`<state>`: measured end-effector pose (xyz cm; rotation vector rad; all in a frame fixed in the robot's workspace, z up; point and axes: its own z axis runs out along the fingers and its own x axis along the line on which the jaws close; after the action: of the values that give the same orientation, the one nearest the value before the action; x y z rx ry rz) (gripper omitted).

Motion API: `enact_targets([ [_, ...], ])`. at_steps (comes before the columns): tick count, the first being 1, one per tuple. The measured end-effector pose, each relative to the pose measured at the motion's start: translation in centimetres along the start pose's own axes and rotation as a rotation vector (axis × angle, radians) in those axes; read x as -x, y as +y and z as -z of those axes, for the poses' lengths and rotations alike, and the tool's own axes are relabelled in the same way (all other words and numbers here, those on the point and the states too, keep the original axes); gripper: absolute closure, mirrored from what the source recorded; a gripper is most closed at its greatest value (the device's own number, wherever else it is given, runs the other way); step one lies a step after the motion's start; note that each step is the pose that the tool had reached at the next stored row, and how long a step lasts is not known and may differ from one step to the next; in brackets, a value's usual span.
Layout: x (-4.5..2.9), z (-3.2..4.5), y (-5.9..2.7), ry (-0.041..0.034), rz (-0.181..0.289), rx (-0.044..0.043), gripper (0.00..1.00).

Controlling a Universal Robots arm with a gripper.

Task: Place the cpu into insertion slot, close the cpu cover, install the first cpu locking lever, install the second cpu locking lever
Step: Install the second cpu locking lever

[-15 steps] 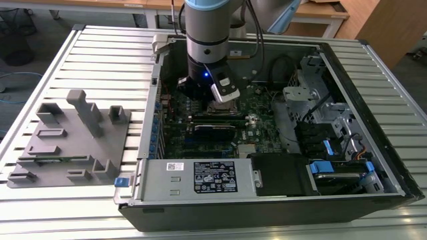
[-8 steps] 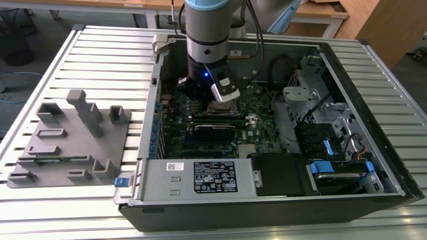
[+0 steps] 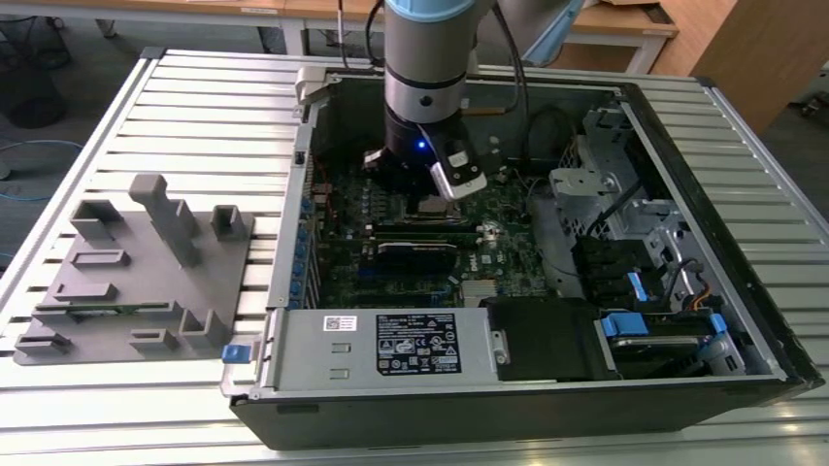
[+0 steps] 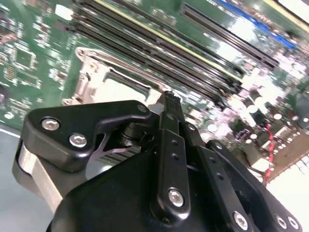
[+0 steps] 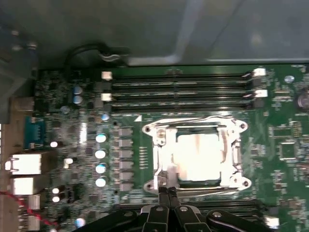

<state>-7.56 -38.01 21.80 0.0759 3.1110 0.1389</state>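
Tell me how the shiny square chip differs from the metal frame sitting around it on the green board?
In the first wrist view, the chip is a solid, pale, glaring square; the metal frame is a thin silvery border with a big open window. The chip fills that window, so it is the smaller of the two, while the frame reaches further out, with tabs at its corners. Both lie flat on the green board, and both look like bright metal.

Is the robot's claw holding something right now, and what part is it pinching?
Nothing seems held. The gripper has its fingertips pressed together, resting at the edge of the cpu cover, which lies flat over the cpu. Whether it pinches a thin lever there cannot be told.
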Motion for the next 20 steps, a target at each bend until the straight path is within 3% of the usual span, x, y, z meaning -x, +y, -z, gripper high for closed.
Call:
enact_targets([
  [9,2.69,-0.08,0.20,0.0014,-0.001,-0.0001,0.90],
  [20,2.88,-0.26,1.77,0.0017,-0.001,-0.0001,0.90],
])
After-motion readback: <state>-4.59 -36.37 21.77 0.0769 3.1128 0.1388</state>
